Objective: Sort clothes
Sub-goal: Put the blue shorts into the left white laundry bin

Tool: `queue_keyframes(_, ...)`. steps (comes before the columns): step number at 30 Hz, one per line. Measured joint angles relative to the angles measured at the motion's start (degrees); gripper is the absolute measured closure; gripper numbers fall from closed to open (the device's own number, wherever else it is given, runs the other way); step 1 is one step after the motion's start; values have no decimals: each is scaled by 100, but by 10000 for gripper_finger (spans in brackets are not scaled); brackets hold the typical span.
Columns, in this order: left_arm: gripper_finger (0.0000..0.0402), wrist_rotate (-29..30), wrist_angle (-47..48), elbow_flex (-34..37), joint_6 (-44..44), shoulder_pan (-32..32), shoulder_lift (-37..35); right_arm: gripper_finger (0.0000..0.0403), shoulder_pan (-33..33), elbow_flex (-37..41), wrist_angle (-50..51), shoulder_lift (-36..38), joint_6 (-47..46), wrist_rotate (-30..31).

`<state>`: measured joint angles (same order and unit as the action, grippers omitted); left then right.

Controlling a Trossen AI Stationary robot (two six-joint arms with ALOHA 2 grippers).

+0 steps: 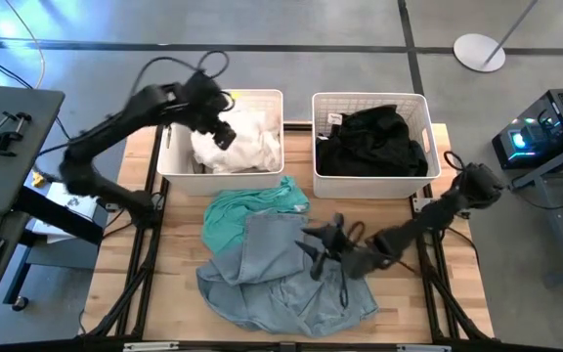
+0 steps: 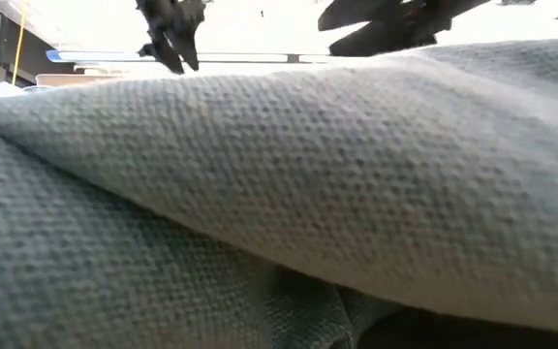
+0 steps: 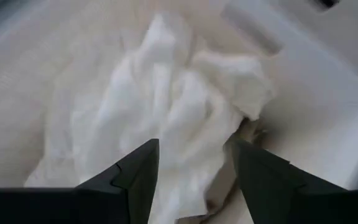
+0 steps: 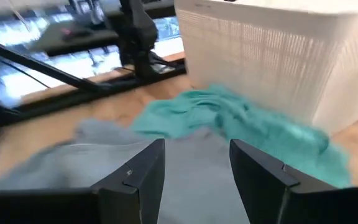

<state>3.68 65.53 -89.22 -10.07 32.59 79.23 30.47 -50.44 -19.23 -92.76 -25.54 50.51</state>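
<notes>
Wooden table (image 1: pixel 179 293): two baskets (image 1: pixel 223 176), four garments (image 1: pixel 272 274), two hands (image 1: pixel 225 135).

No text, label or number can be read anywhere.

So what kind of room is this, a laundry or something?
Probably a robotics lab or workshop, not a laundry: two arms work a wooden bench, clamped to its frame, on a bare concrete floor with trailing cables.

both arms are matte black, built of slim tubular links with bulkier rounded joints. the left tool (image 3: pixel 191 180) ends in two dark, wedge-shaped fingers with flat angular faces; the right tool (image 4: pixel 194 177) looks alike.
</notes>
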Motion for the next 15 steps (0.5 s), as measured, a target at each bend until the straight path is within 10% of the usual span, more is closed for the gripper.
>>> queue_keyframes(10, 231, 1599, 61, 818, -939, -1845, -1553, 234, -1681, -1476, 2279, -1063, -55, -736)
queue_keyframes(15, 239, 1952, 20, 1429, -1320, -2514, -1904, 218, -2409, -1968, 3065, -1452, -540, -2033)
